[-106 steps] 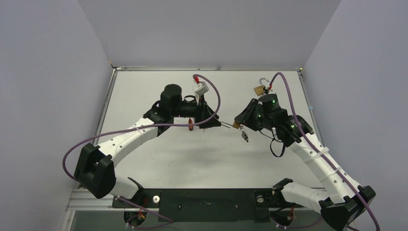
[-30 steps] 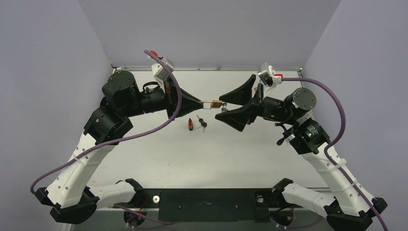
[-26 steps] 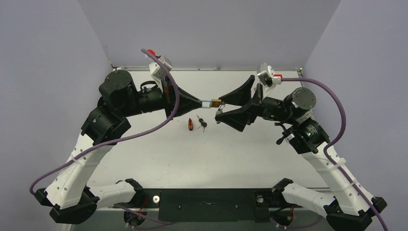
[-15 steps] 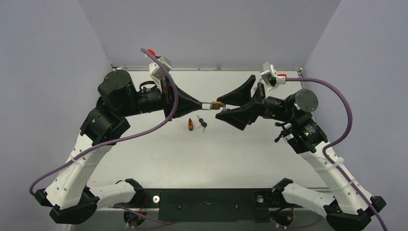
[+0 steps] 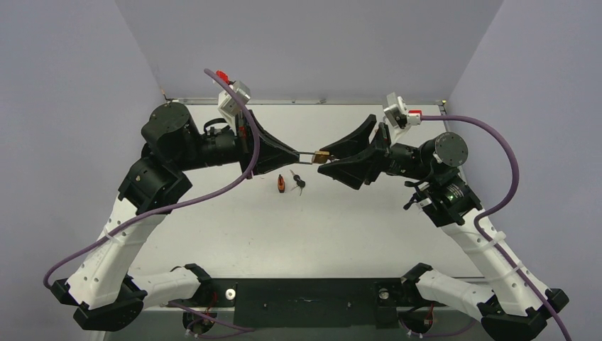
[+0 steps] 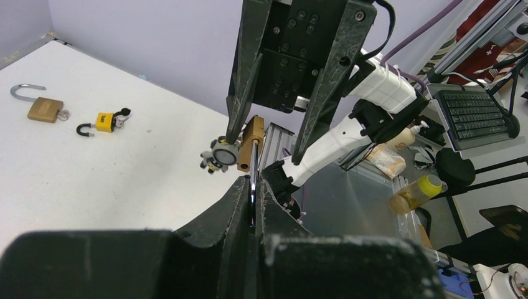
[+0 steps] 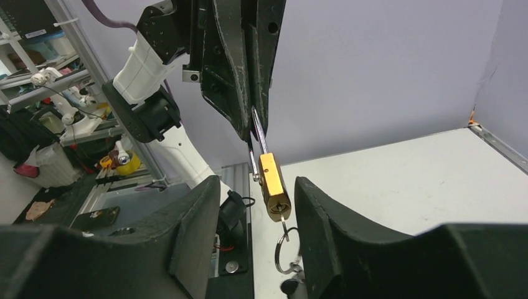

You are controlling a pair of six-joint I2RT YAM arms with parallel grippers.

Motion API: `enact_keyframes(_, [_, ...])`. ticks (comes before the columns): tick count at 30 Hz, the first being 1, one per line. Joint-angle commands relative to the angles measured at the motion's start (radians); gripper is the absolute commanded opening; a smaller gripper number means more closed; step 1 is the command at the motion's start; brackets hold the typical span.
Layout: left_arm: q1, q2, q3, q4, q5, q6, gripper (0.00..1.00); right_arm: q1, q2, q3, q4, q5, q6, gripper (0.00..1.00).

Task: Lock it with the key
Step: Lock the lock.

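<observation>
Nothing written can be read in any of the views: no text, brand, number or sign. The brass padlock (image 7: 274, 187) shows no legible stamp on the faces turned to the cameras. Beyond the worktop's near edge, the print on a white label strip (image 7: 36, 33) and the key legends of a keyboard (image 6: 474, 112) are too small to make out.

Padlock (image 7: 274, 185) brushed brass; shackle (image 7: 259, 138) shiny steel; table (image 7: 405, 180) matt white.
</observation>
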Motion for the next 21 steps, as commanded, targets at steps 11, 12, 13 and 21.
enact_keyframes(11, [0.016, -0.002, -0.001, 0.134, 0.040, -0.047, 0.00, 0.010, -0.025, -0.024, 0.077, -0.026, 0.016, 0.29])
enact_keyframes(12, [0.016, -0.001, -0.002, 0.138, 0.042, -0.048, 0.00, 0.009, -0.026, -0.025, 0.089, -0.026, 0.027, 0.28])
enact_keyframes(13, [0.016, -0.001, -0.005, 0.139, 0.042, -0.049, 0.00, 0.009, -0.026, -0.027, 0.094, -0.025, 0.038, 0.27])
enact_keyframes(21, [0.017, -0.005, -0.025, 0.150, 0.044, -0.054, 0.00, 0.014, -0.031, -0.042, 0.162, -0.018, 0.093, 0.26])
